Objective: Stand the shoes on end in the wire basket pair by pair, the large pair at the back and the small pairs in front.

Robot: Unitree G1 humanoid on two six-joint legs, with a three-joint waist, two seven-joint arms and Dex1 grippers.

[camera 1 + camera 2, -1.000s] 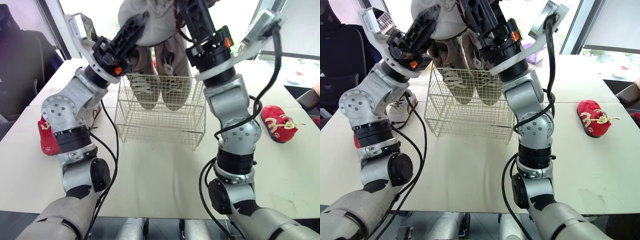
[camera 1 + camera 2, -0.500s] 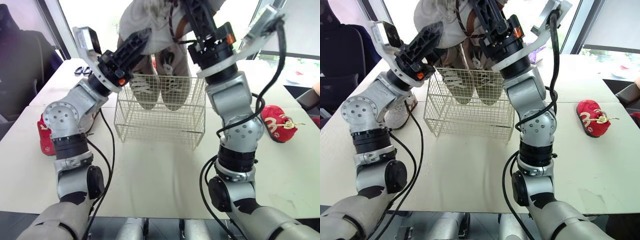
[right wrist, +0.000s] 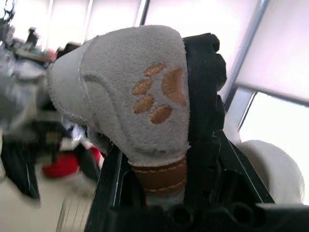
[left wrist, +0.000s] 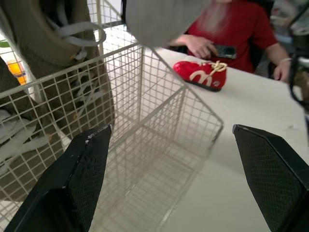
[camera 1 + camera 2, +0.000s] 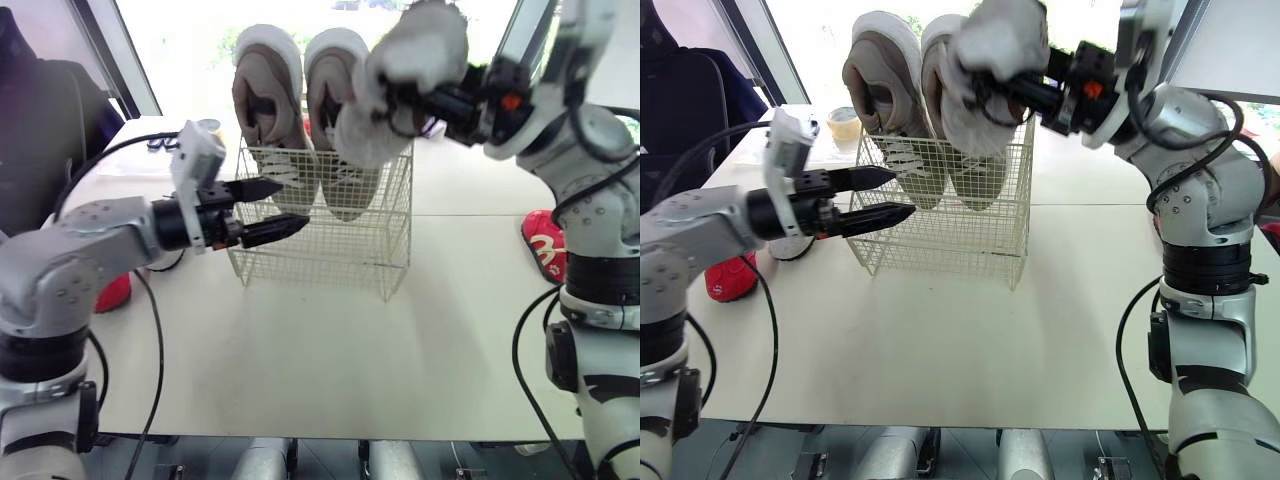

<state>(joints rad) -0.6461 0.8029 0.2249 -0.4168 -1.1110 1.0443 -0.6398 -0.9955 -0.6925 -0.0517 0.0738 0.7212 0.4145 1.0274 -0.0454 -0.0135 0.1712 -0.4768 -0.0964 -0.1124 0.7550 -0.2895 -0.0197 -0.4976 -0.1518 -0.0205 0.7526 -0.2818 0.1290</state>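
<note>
Your right end effector [image 5: 432, 100] is clamped on a grey suede shoe [image 5: 398, 92], held in the air. The wire basket [image 5: 320, 240] is just below it and the large beige pair [image 5: 300, 110] stands on end just behind. Your left end effector [image 5: 291, 203] is spread wide and empty, with the basket's left side near its tips and a red shoe [image 4: 200, 74] on the surface [image 5: 330, 350] well beyond.

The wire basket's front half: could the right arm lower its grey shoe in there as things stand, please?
Probably yes: the wire basket's front is empty, the large pair stands behind, and the left end effector is outside.
</note>
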